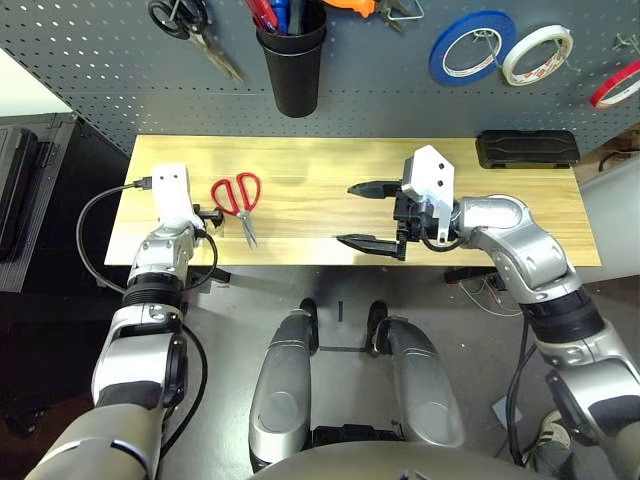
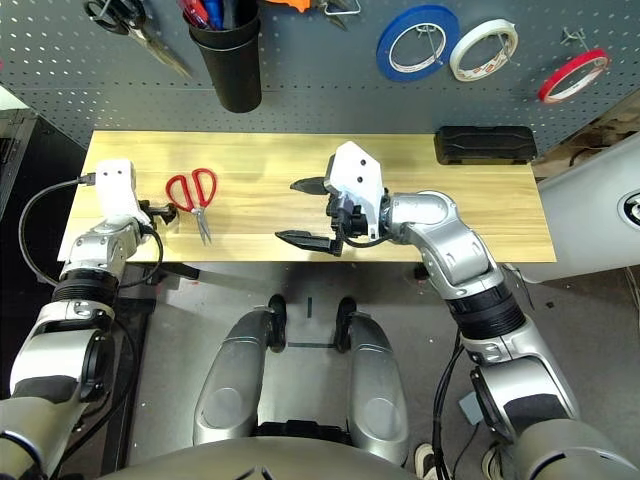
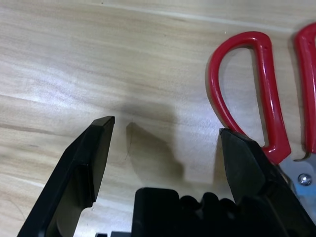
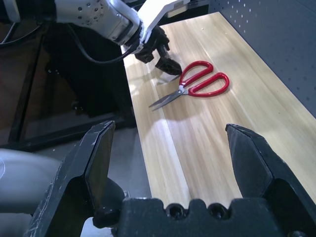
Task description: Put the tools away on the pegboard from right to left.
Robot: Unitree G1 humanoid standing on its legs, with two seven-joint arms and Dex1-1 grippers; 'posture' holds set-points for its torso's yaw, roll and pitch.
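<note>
A pale wooden table [image 1: 300, 165] stands against a dark grey pegboard [image 1: 100, 70], over a grey floor. On the table lie 1 pair of red scissors [image 1: 237, 200] near the left end and 1 black block [image 1: 527, 147] at the right rear. The board carries 3 tape rings, blue [image 1: 472, 46], white [image 1: 537, 54] and red [image 1: 618, 84], 1 cup [image 1: 291, 62] and 1 black scissors [image 1: 190, 25]. The left gripper [image 3: 165, 133] is spread empty just beside the red handles; the right gripper [image 1: 368, 214] gapes empty mid-table.

Red handles seen on scissors [image 1: 237, 195]; pale wood grain on tabletop [image 1: 300, 170]; dark grey, hole-dotted pegboard [image 1: 120, 70]; blue tape roll [image 1: 472, 47], white tape roll [image 1: 537, 54] noted.
</note>
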